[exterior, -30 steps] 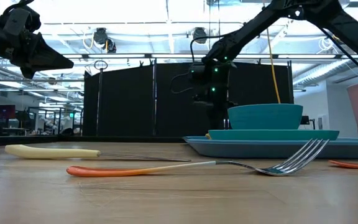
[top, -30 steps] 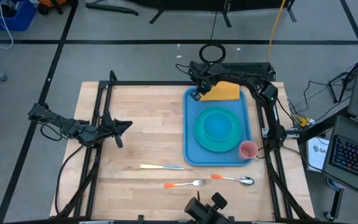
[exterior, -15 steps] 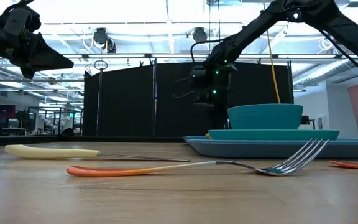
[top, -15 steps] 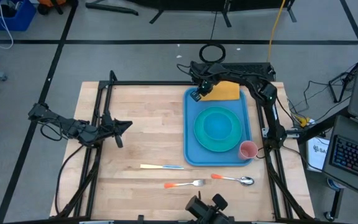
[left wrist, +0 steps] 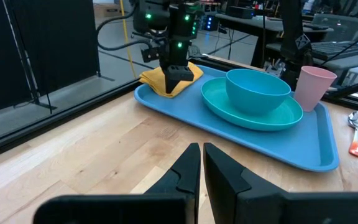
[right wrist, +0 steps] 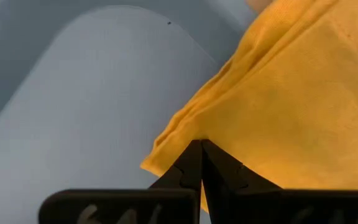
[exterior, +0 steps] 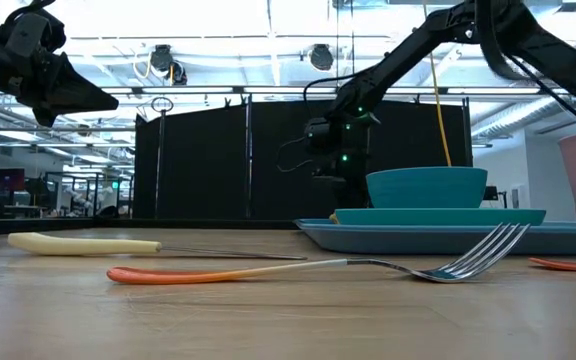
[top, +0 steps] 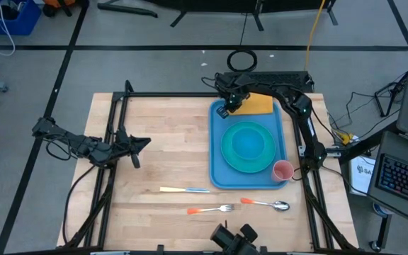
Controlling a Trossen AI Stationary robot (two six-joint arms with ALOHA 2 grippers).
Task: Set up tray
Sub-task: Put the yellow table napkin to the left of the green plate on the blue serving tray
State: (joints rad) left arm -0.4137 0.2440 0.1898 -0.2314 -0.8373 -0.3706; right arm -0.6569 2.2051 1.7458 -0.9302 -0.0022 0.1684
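A blue tray on the worktop's right half holds a plate, bowl, cup and napkin. The right end effector lowers, closed, over the napkin's edge at the tray's far corner. Knife, fork and spoon lie outside, likely next. The left end effector hovers closed, far left.

The large flat rectangular blue plastic tray lies right of centre. On it: yellow-orange cloth napkin far, round turquoise plate with bowl centre, pink plastic cup near-right. 3 utensils lie nearer, off the tray.
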